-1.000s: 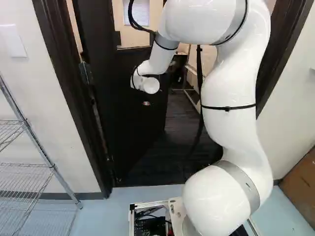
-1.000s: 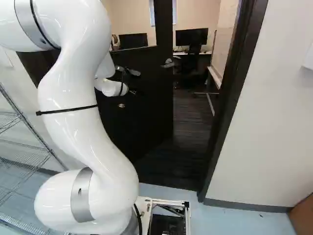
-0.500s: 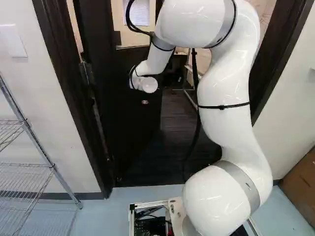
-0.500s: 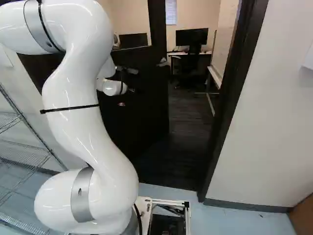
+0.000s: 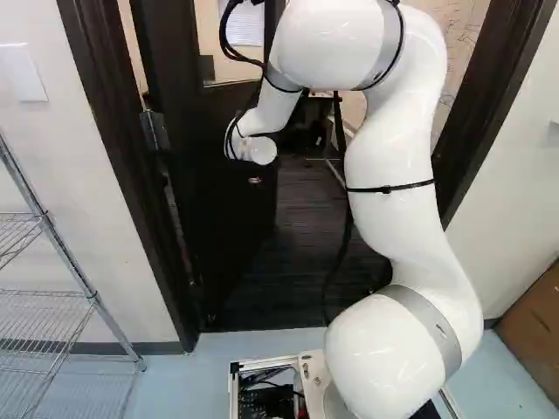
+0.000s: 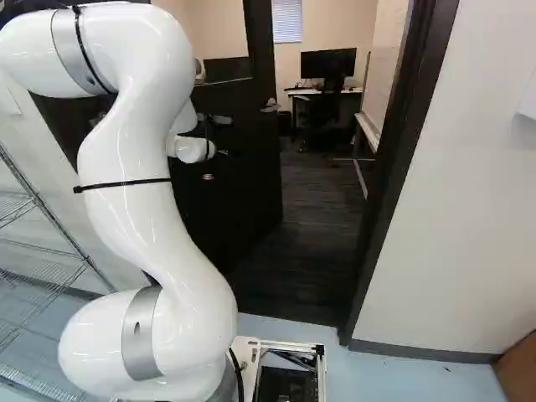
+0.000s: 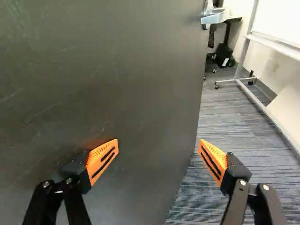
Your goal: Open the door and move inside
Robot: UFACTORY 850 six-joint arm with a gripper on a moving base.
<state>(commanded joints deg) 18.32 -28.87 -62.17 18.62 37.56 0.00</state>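
The door [image 6: 239,197], standing partly open, blocks the doorway's [image 6: 387,193] left side ahead of my spread gripper [image 6: 223,152], while I see a whiteboard stand [image 7: 246,56] and desk [image 6: 352,90] inside and a wire rack [image 5: 92,295] outside.

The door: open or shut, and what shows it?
Open: in the right base view, the door stands away from the frame's right-hand post, with floor and a monitor showing beyond.

Glossy white arm [image 5: 393,227] with rounded segments.
Smooth grey bands [image 5: 428,325] ring its joints; thin black straps [image 5: 389,188] and looping black cables [image 5: 227,44] cross it; black jaws [image 7: 158,143] carry silver screws [image 7: 69,180] and ribbed orange pads [image 7: 98,157].
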